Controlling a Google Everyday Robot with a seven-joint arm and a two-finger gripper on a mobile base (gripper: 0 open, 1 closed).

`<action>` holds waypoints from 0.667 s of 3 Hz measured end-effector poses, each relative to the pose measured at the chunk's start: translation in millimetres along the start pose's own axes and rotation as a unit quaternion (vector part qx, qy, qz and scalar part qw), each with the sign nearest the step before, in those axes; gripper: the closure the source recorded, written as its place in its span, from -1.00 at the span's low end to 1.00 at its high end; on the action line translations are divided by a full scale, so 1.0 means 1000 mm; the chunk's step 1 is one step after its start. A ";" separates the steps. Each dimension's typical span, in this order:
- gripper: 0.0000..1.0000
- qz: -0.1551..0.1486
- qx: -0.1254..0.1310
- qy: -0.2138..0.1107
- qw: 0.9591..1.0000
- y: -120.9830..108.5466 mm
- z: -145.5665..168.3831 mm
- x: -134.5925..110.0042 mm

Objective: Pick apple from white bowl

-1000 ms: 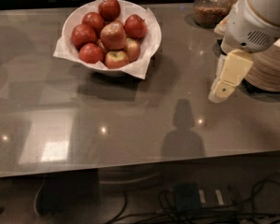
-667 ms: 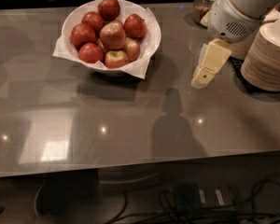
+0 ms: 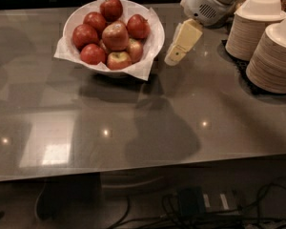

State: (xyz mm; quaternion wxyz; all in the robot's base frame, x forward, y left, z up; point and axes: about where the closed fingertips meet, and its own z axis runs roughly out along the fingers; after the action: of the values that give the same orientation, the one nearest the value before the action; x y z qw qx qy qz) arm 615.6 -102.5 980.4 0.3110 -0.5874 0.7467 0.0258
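Camera view: since the earlier frames the gripper [image 3: 175, 57] has travelled toward 9 o'clock across the worktop [image 3: 133, 128]. It has left the stacks of paper bowls [image 3: 257, 27] and now sits just beside the white bowl [image 3: 75, 19]. The white arm housing [image 3: 205, 6] has also moved on, so it now uncovers both stacks at 3 o'clock. The bowl and its pile have not shifted.

The bowl stands near the far edge of the worktop, at about 11 o'clock. Its paper lining [image 3: 144, 71] hangs over the rim toward the gripper. The stacks crowd the right edge on a dark mat [image 3: 236, 63]. The broad bare stretch of worktop runs from the middle to the near edge at 6 o'clock, with cables [image 3: 205, 209] on the floor below.

The gripper points down and toward 7 o'clock. Its cream tip is at 3 o'clock from the bowl, close to the paper corner but apart from it. Only one cream face shows, so how far the jaws are open cannot be told. The apple [image 3: 115, 36] lies on top of the pile near the bowl's middle, ringed by smaller red apples [image 3: 85, 35], well clear of the gripper.
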 end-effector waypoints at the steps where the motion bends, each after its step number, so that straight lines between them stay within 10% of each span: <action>1: -1.00 -0.004 0.000 -0.030 1.000 -0.014 0.017 -0.026; 2: -1.00 -0.009 -0.016 -0.073 0.997 -0.028 0.048 -0.059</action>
State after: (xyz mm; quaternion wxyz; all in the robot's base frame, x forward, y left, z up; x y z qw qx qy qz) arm 668.2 -41.4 980.1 0.3554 -0.5954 0.7164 0.0777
